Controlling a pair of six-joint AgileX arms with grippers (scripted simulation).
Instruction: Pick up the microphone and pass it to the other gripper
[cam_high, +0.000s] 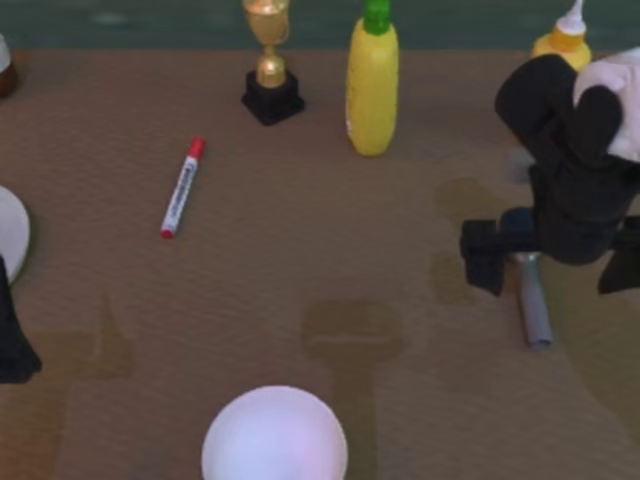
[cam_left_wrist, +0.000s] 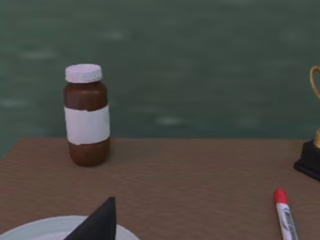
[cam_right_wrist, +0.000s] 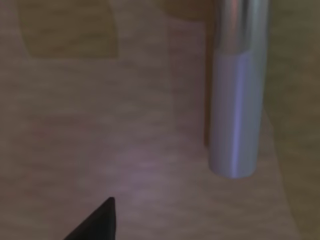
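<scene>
The microphone (cam_high: 535, 310) lies on the brown table at the right. Its dark head is mostly hidden under my right arm, and its grey handle (cam_right_wrist: 235, 115) points toward the front edge. My right gripper (cam_high: 548, 268) hovers over the head end, open, with one black finger on each side of the microphone and clear of it. Only one fingertip (cam_right_wrist: 102, 220) shows in the right wrist view, beside the handle. My left gripper (cam_high: 10, 345), the other gripper, stays parked at the left edge, open and holding nothing, with one fingertip (cam_left_wrist: 100, 222) over a white plate.
A red-capped white marker (cam_high: 182, 188) lies left of centre. A gold trophy (cam_high: 270, 60), a yellow bottle (cam_high: 372, 85) and a nozzle-topped bottle (cam_high: 565, 35) stand along the back. A white dome (cam_high: 275, 435) sits at the front. A white plate (cam_high: 8, 230) and a brown jar (cam_left_wrist: 86, 115) are at the left.
</scene>
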